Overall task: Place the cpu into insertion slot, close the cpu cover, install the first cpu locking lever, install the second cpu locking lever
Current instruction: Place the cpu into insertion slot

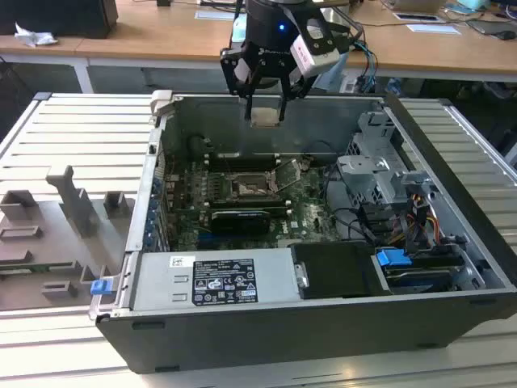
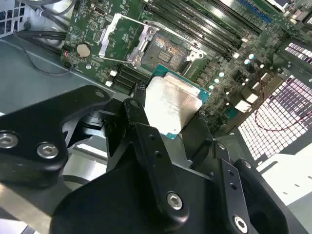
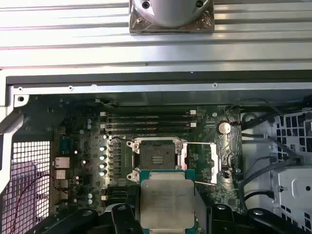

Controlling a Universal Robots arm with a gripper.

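While the gripper [image 1: 265, 111] hangs up in the air, its two black fingers [image 2: 141, 122] are pinched onto the cpu [image 2: 173, 102], silvery face toward the wrist cameras with a bit of green edge peeking out round it. So the chip isn't seated yet, it's well above the insertion slot [image 3: 157, 157], nowhere near touching. That slot lies open and bare, dark centre showing in both wrist views. Just beside the slot, on the exterior view's right of it, the cpu cover [image 3: 214, 163] is flipped up off it and tilted back. Along another side of the slot run the long black memory slots [image 3: 148, 124], and a round coin cell [image 3: 224, 127] sits a little past the cover. Opposite the memory slots, the graphics card [image 1: 238, 220] lies near the slot. Further from the slot again is the power supply [image 1: 214, 279], against the wall of the case [image 1: 242, 343].
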